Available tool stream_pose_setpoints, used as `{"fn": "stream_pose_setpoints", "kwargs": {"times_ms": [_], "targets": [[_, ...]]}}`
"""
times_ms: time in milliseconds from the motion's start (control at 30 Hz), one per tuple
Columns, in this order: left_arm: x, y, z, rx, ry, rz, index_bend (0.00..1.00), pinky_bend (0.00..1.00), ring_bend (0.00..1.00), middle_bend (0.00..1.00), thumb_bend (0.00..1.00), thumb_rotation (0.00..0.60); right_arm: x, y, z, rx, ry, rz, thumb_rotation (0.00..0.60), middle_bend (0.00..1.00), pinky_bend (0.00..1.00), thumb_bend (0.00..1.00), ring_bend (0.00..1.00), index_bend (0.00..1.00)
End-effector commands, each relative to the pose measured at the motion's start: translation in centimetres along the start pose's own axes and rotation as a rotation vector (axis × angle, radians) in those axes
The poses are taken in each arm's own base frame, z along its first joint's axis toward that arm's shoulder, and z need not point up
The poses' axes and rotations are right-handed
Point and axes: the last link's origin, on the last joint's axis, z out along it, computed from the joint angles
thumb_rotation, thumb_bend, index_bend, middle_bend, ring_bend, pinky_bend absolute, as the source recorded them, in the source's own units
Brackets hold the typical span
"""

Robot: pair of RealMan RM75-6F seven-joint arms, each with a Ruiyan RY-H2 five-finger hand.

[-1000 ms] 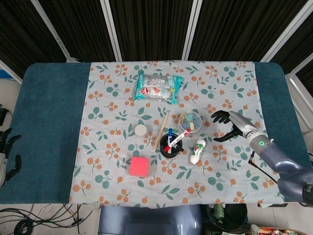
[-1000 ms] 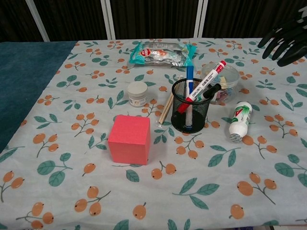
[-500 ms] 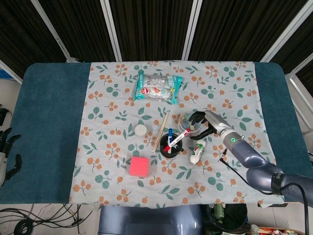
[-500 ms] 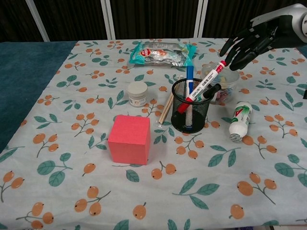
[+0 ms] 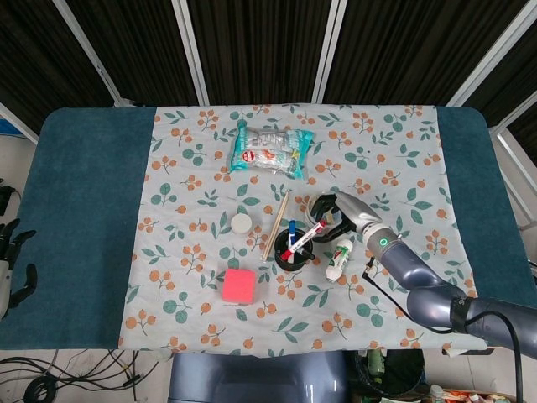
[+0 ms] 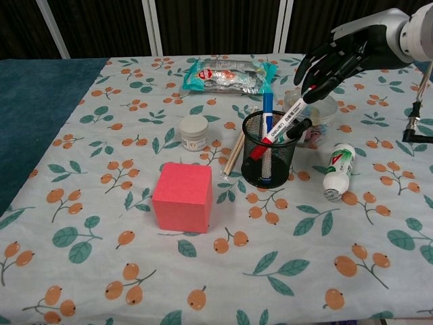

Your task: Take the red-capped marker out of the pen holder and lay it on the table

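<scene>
The red-capped marker leans to the right in the black mesh pen holder, beside a blue marker and a black one. My right hand hovers at the marker's upper end. Its spread fingers curve around the red cap and partly hide it, and no firm grip shows. The marker still rests in the holder. My left hand hangs off the table's far left edge, fingers apart and holding nothing.
A white bottle lies right of the holder, with a clear round container behind it under the hand. Chopsticks, a white jar and a pink cube sit to the left. A snack bag lies at the back.
My right hand has travelled left from the table's right side and is now at the marker's red cap. The marker and holder have not moved.
</scene>
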Motion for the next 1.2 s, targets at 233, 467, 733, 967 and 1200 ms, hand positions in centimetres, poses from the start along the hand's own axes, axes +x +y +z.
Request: {"fn": "stream_pose_setpoints", "kwargs": {"times_ms": [233, 467, 733, 967, 1200], "targets": [[-0.03, 0.06, -0.01, -0.002, 0.000, 0.001, 0.19, 0.00, 0.01, 0.04, 0.54, 0.600, -0.11, 0.29, 0.39, -0.020, 0.004, -0.007, 0.600, 0.51, 0.26, 0.19, 0.31, 0.52], [-0.04, 0.07, 0.02, 0.000, 0.001, 0.000, 0.19, 0.00, 0.01, 0.04, 0.54, 0.600, -0.25, 0.30, 0.68, -0.014, 0.014, -0.005, 0.600, 0.54, 0.26, 0.28, 0.32, 0.55], [-0.11, 0.11, 0.03, 0.002, -0.001, 0.000, 0.19, 0.00, 0.01, 0.04, 0.54, 0.600, -0.43, 0.33, 0.74, -0.019, 0.000, -0.012, 0.600, 0.55, 0.26, 0.29, 0.32, 0.56], [-0.10, 0.09, 0.06, 0.006, 0.000, -0.002, 0.19, 0.00, 0.01, 0.04, 0.54, 0.600, -0.25, 0.35, 0.72, -0.024, -0.002, -0.016, 0.600, 0.57, 0.26, 0.30, 0.33, 0.58], [-0.09, 0.10, 0.06, 0.007, 0.002, -0.001, 0.19, 0.00, 0.01, 0.04, 0.54, 0.600, -0.49, 0.49, 0.77, -0.030, -0.012, -0.031, 0.600, 0.60, 0.26, 0.38, 0.35, 0.61]]}}
